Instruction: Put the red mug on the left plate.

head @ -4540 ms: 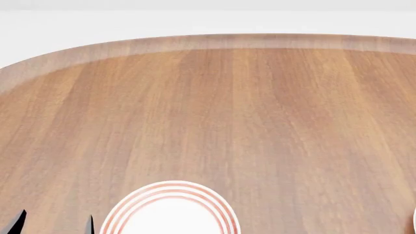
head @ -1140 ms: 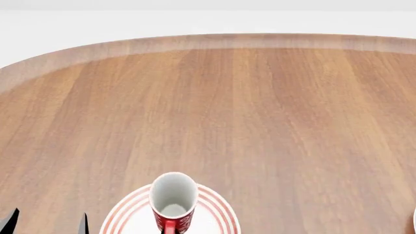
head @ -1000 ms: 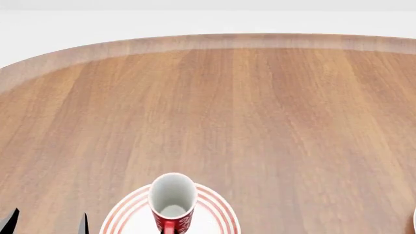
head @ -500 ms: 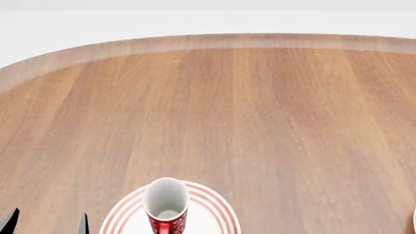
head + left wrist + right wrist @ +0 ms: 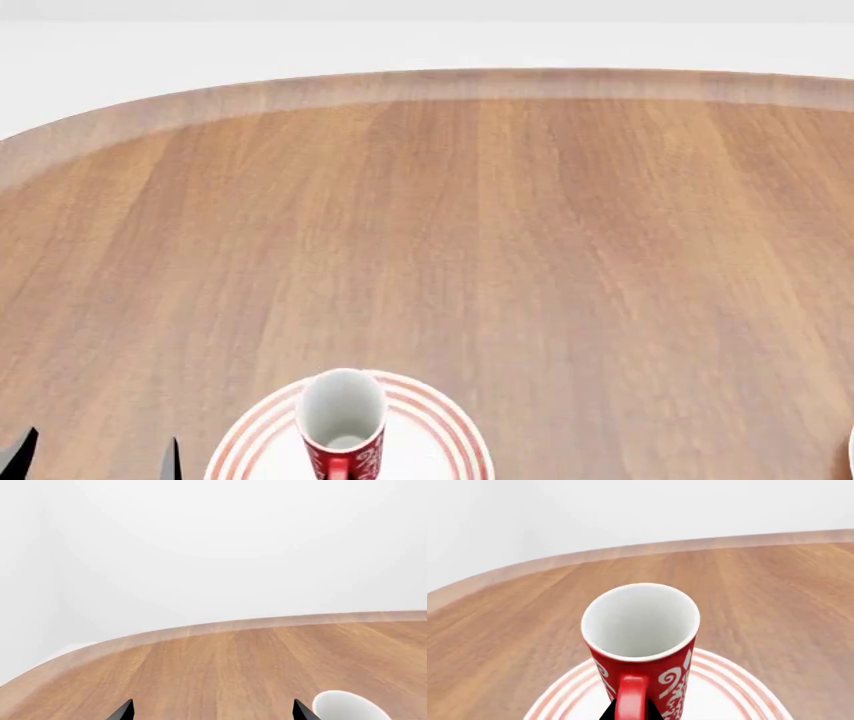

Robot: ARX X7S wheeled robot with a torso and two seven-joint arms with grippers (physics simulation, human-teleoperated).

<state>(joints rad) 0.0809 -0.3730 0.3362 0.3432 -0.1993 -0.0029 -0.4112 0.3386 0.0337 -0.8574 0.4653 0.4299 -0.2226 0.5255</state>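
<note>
Red mug stands upright over the left plate, its handle clamped between the right fingers. Left fingers spread wide, grasping nothing, above the wooden tabletop.

Bare simulated room, dining-style setup.
Rounded wooden table, blank white walls, ringed plate.

A smooth, matt wood grain was shown on the table. A glazed ceramic look was seen on the red mug and the left plate; dark, matt fingertips were visible.
</note>
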